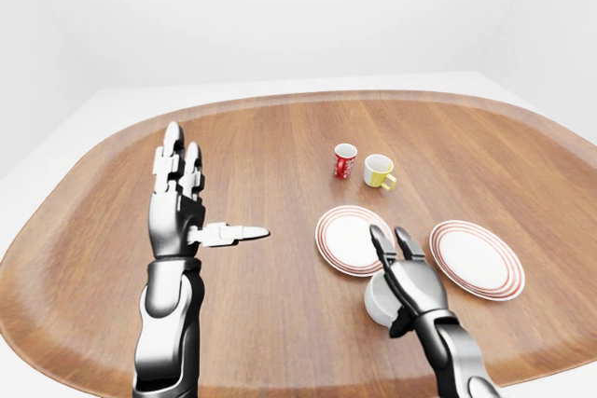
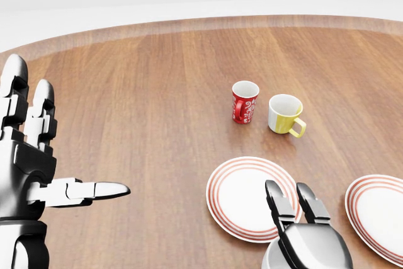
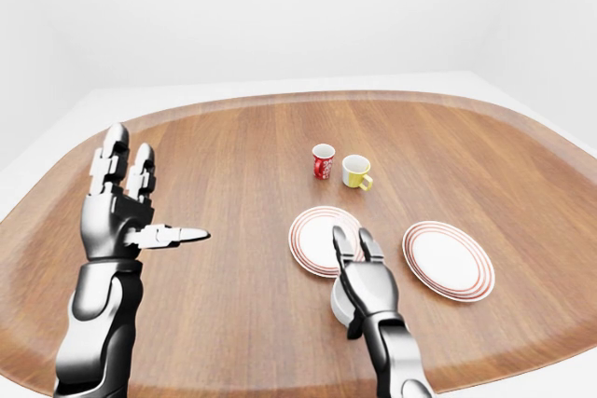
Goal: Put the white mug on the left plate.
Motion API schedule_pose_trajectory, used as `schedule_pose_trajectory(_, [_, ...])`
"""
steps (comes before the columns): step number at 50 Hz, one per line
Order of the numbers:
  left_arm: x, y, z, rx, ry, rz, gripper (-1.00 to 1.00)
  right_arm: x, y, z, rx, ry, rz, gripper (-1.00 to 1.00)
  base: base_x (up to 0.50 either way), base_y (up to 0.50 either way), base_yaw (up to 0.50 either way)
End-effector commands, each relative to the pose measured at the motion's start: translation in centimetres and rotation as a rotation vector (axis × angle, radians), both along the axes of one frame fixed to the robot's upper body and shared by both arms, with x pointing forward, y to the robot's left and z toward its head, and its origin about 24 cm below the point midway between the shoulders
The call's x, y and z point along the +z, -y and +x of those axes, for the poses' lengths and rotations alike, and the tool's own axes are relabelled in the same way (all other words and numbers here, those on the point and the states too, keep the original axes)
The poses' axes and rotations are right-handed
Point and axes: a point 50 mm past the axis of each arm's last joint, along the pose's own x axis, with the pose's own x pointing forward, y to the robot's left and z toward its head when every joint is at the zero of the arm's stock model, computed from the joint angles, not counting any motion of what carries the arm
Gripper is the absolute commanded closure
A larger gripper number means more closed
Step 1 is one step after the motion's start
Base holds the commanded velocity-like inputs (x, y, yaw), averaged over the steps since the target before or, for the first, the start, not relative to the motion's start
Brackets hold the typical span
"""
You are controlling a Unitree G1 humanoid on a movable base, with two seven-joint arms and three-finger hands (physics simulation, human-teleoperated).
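Note:
The white mug (image 1: 377,301) stands on the wooden table just below the left plate (image 1: 340,235), a white plate with red rings. My right hand (image 1: 396,266) lies over the mug's right side. Its fingers (image 1: 377,241) are stretched straight out and reach over the plate's lower edge, and most of the mug is hidden under the hand. In the head view only the mug's rim (image 2: 269,260) shows at the bottom edge. My left hand (image 1: 213,195) is open and empty, held upright above the table at the left, thumb pointing right.
A second ringed plate (image 1: 476,260) lies right of the left plate. A red patterned mug (image 1: 344,161) and a yellow mug (image 1: 378,171) stand above the plates. The oval wooden table (image 1: 280,137) has a raised rim.

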Motion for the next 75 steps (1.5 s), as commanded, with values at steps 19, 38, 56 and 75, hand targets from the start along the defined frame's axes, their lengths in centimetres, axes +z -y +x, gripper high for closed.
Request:
schedule_pose_trajectory(19, [0.0, 0.0, 0.0, 0.001, 0.002, -0.002, -1.00, -0.2, -0.3, 0.4, 0.016, -0.018, -0.018, -1.00, 0.00, 0.00, 0.00])
schedule_pose_trajectory(38, [0.0, 0.0, 0.1, 0.001, 0.001, -0.004, -1.00, -1.2, -0.8, 0.5, 0.045, -0.047, -0.032, -1.00, 0.00, 0.00, 0.00])
schedule_pose_trajectory(56, [-0.1, 0.0, 0.0, 0.000, -0.003, -0.005, -1.00, -2.6, -1.0, 0.3, 0.065, -0.079, -0.046, -1.00, 0.00, 0.00, 0.00])
schedule_pose_trajectory(75, [-0.3, 0.0, 0.1, -0.001, -0.014, -0.005, -1.00, -3.5, -1.0, 0.1, 0.077, -0.101, -0.040, 0.93, 0.00, 0.00, 0.00])
